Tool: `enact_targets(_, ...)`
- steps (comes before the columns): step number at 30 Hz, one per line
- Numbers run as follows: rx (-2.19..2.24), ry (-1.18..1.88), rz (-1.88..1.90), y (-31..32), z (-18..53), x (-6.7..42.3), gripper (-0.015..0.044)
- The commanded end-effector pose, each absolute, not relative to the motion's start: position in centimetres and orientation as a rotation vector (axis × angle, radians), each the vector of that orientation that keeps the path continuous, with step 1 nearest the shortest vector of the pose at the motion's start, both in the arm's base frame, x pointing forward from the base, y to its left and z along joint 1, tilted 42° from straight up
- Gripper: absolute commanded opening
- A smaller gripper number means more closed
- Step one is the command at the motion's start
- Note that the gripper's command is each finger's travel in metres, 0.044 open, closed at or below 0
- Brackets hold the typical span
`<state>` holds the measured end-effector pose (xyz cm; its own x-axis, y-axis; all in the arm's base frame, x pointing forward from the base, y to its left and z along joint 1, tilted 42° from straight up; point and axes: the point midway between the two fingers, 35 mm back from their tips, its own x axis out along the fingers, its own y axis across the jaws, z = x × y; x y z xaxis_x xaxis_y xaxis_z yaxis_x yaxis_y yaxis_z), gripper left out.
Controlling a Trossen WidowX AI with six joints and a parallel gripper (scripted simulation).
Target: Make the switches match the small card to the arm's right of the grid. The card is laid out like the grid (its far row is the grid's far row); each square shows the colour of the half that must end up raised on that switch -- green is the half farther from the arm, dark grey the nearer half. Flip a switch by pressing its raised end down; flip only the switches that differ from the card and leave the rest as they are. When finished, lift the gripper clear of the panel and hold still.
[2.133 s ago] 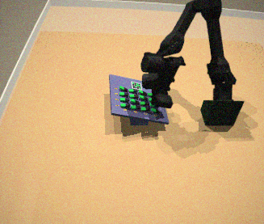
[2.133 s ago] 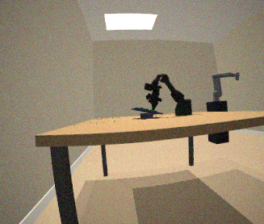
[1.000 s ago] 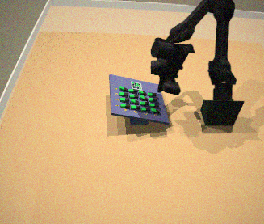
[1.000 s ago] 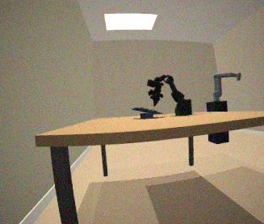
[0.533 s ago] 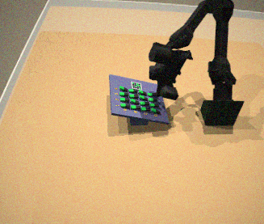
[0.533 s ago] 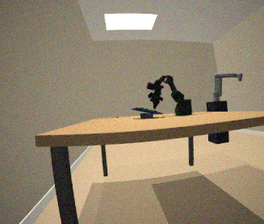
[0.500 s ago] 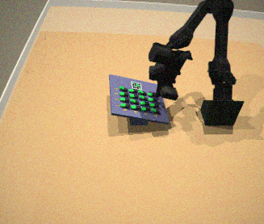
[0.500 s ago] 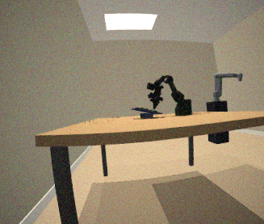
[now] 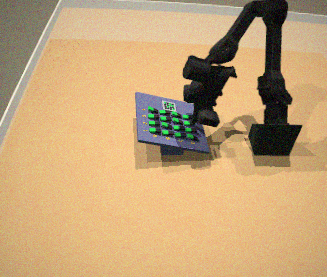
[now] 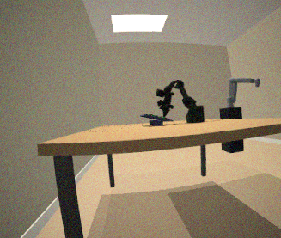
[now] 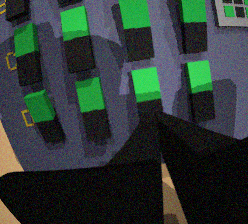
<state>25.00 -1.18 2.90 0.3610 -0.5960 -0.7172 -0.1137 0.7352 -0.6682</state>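
A blue tilted panel (image 9: 145,133) (image 10: 149,117) (image 11: 165,53) carries a grid of rocker switches, each with a green half and a dark grey half. The small card (image 9: 169,104) lies midway along the panel's edge to the arm's right of the grid. My gripper (image 9: 204,120) (image 10: 165,111) (image 11: 153,120) is shut and empty. In the wrist view its joined fingertips sit over the dark near half of a switch (image 11: 147,83) in the nearest row, third from the left. I cannot tell whether they touch it. The yellow row letters C (image 11: 10,61) and D (image 11: 27,118) show at the left.
The panel rests on a dark block (image 9: 170,151) on the orange table (image 9: 78,206). The arm's black base (image 9: 274,138) stands to the right of the panel. A grey-white second arm (image 10: 235,88) stands beyond the table in the exterior view.
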Motion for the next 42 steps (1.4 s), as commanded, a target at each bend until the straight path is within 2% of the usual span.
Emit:
enact_targets(1, -0.714, 1.183, -0.343, -1.15, 2.84, 25.00, 0.0000)
enact_targets(42, -0.714, 1.183, -0.343, -1.43, 2.52, 25.16, 0.0000)
